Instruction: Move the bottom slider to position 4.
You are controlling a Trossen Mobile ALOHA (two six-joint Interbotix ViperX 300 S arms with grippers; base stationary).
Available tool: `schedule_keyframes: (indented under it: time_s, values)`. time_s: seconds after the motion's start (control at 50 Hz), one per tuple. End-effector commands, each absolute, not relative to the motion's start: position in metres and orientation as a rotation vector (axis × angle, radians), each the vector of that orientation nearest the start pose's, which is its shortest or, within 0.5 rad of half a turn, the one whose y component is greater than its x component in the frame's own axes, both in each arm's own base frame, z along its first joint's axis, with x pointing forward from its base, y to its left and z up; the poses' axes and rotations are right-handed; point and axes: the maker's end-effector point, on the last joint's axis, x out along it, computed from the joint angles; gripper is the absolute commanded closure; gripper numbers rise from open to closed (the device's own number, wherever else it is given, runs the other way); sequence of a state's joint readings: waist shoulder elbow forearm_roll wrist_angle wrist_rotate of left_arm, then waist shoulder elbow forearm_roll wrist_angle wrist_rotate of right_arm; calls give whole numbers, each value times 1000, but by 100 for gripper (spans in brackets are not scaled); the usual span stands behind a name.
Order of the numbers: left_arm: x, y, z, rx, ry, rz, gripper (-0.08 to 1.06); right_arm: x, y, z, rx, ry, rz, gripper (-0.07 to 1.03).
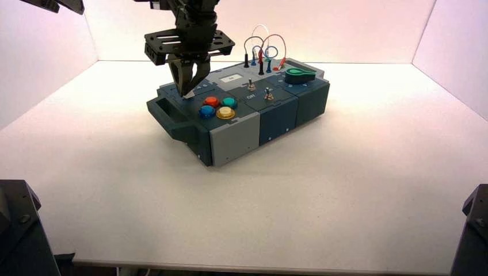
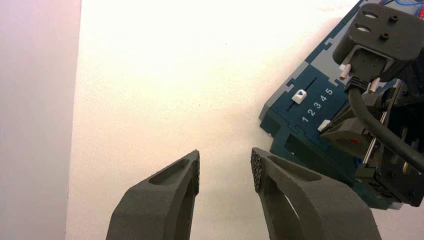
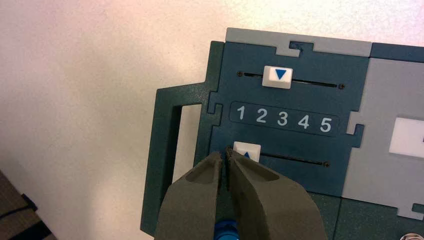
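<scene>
The bottom slider [image 3: 247, 150] is a small white knob with a blue arrow, at the end of its slot below numeral 1. The printed row reads 1 2 3 4 5, and numeral 4 [image 3: 304, 121] is further along it. My right gripper [image 3: 225, 155] is shut and empty, its tips at the knob's outer edge on the side away from the 4. In the high view it [image 1: 189, 91] points down at the box's left end. My left gripper [image 2: 225, 165] is open and empty above the bare table, left of the box.
The second white slider [image 3: 277, 76] sits between numerals 2 and 3 on the upper track. The box's handle [image 1: 167, 112] juts out on the left. Coloured buttons [image 1: 217, 107], toggle switches [image 1: 251, 86], a green knob [image 1: 300, 74] and wires [image 1: 262, 49] lie to the right.
</scene>
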State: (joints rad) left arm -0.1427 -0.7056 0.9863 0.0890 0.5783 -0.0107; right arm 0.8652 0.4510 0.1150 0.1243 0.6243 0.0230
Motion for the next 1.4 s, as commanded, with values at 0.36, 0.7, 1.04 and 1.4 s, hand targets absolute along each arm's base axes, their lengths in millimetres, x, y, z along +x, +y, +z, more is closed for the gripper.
schedule_keyframes:
  time_s: [0.36, 0.7, 1.04, 1.4]
  values:
    - [256, -28, 185, 132, 824, -112, 42, 335, 390, 67, -336, 1128, 735, 92]
    - [256, -29, 184, 134, 825, -115, 42, 343, 380, 67, -322, 1134, 712, 93]
    - [256, -29, 182, 134, 831, -115, 42, 348, 374, 66, -314, 1138, 696, 93]
    - [256, -29, 182, 135, 833, -117, 42, 351, 370, 65, -312, 1141, 690, 93]
